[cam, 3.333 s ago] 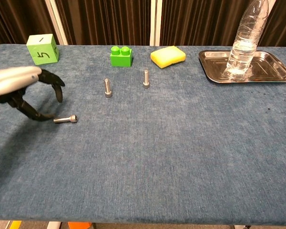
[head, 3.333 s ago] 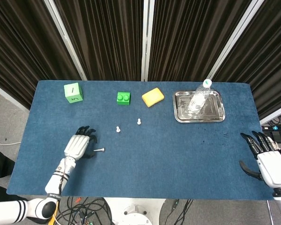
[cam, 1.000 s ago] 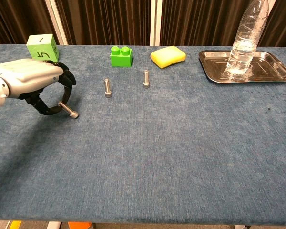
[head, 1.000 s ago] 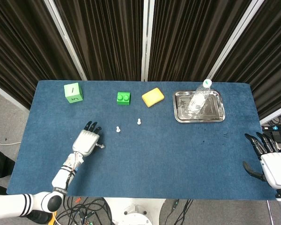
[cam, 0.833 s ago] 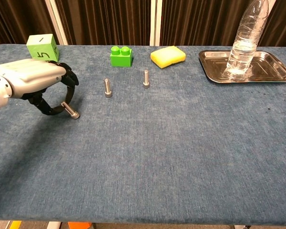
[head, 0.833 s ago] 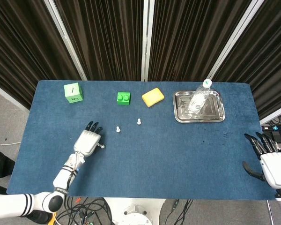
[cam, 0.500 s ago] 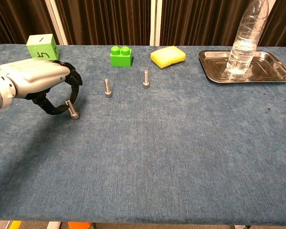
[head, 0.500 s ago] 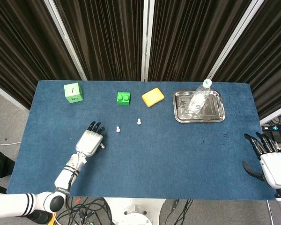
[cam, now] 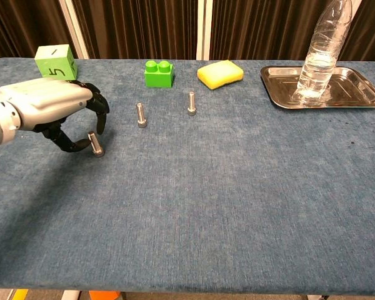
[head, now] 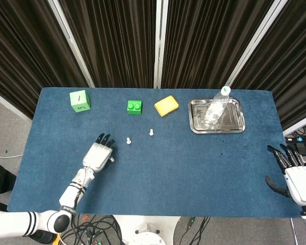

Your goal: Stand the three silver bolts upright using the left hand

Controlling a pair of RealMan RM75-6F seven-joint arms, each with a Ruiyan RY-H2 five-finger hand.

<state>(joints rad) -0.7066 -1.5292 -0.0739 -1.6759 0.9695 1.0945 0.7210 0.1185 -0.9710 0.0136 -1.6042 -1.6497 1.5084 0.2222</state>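
A blue-carpeted worktop [cam: 237, 206] is seen carrying a green numbered cube [cam: 55, 63], green brick [cam: 159, 73], yellow sponge [cam: 220, 74], steel tray [cam: 350, 90] and three bolts [cam: 141, 115], pretty spread out.

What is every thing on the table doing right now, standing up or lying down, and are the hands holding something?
Left hand: open around the near bolt.
Near bolt: almost upright, head down.
Middle bolt: upright.
Far bolt: upright.
Water bottle: upright in tray.
Right hand: empty, fingers apart.
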